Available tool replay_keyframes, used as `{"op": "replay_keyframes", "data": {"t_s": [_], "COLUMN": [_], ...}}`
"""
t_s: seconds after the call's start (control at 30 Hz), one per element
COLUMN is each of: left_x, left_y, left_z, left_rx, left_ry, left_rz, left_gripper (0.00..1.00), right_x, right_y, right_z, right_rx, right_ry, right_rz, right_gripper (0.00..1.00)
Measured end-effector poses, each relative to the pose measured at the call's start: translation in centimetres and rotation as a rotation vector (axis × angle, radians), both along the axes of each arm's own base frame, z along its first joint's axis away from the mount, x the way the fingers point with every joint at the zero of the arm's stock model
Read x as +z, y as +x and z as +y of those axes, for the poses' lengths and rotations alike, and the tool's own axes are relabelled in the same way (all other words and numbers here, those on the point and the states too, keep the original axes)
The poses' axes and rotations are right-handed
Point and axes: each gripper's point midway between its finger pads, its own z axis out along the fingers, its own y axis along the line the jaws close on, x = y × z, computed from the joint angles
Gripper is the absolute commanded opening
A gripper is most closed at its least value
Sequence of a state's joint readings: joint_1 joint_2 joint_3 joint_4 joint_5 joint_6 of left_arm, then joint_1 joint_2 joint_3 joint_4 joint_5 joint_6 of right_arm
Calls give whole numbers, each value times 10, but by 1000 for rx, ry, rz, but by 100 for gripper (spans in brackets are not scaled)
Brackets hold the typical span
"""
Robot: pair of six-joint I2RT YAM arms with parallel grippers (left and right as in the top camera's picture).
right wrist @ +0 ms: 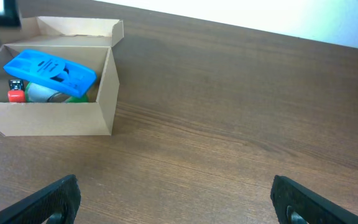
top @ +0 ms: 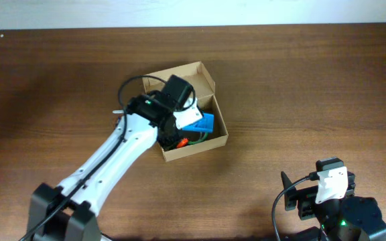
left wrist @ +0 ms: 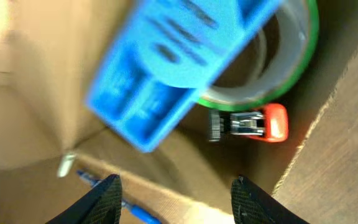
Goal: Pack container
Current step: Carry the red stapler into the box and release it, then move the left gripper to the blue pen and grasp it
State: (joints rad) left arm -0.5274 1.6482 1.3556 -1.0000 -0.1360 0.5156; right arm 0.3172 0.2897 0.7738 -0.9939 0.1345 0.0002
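The tan cardboard container (top: 218, 127) stands open on the table, lid flap back; it also shows in the right wrist view (right wrist: 104, 93). Inside lie a blue plastic case (top: 200, 123) tilted over a green-rimmed tape roll (left wrist: 278, 81), and a red and black small tool (left wrist: 253, 123). A blue pen (left wrist: 135, 214) lies by the box wall. My left gripper (left wrist: 176, 199) hovers open and empty over the container's edge (left wrist: 166, 193). My right gripper (right wrist: 176, 199) is open and empty over bare table, at the front right (top: 330, 184).
The brown wooden table (top: 300, 87) runs to a white wall at the back. The container's lid flap (right wrist: 79, 26) stands open on its far side. The left arm (top: 112, 161) reaches diagonally from the front left.
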Motion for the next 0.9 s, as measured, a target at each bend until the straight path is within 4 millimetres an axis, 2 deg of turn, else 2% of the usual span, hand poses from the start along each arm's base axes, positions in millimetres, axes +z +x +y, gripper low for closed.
{"op": "replay_keyframes", "data": {"t_s": [0.07, 0.1, 0.2, 0.3, 0.33, 0.37, 0.47, 0.6, 0.67, 0.73, 0.83, 0.9], "left_x": [14, 28, 49, 63, 65, 67, 70, 71, 68, 55, 18, -4], "left_y": [6, 12, 22, 29, 30, 33, 42, 45, 47, 52, 57, 56], "left_z": [-1, -1, 7, 36, 47, 60, 102, 131, 135, 139, 142, 144], "left_rx": [32, 74, 240, 539, 640, 742, 1108, 1490, 1624, 1771, 1923, 1953], "left_ry": [-28, -62, -148, -275, -307, -336, -428, -524, -554, -563, -505, -442], "left_rz": [-33, -68, -113, -113, -110, -114, -145, -199, -217, -222, -187, -147], "left_gripper": [56, 56, 56, 68, 87, 100, 99, 100, 100, 100, 100, 99], "right_x": [0, 0, 0, 0, 0, 0, 0, 0, 0, 0, 0, 0], "right_y": [0, 0, 0, 0, 0, 0, 0, 0, 0, 0, 0, 0], "right_z": [0, 0, 0, 0, 0, 0, 0, 0, 0, 0, 0, 0], "right_rx": [0, 0, 1, 0, 0, 0, 0, 0, 0, 0, 0, 0], "right_ry": [0, 0, -1, 0, 0, 0, 0, 0, 0, 0, 0, 0], "right_rz": [0, 0, 0, 0, 0, 0, 0, 0, 0, 0, 0, 0], "right_gripper": [99, 99, 99, 99, 99, 99, 99, 99, 99, 99, 99, 99]}}
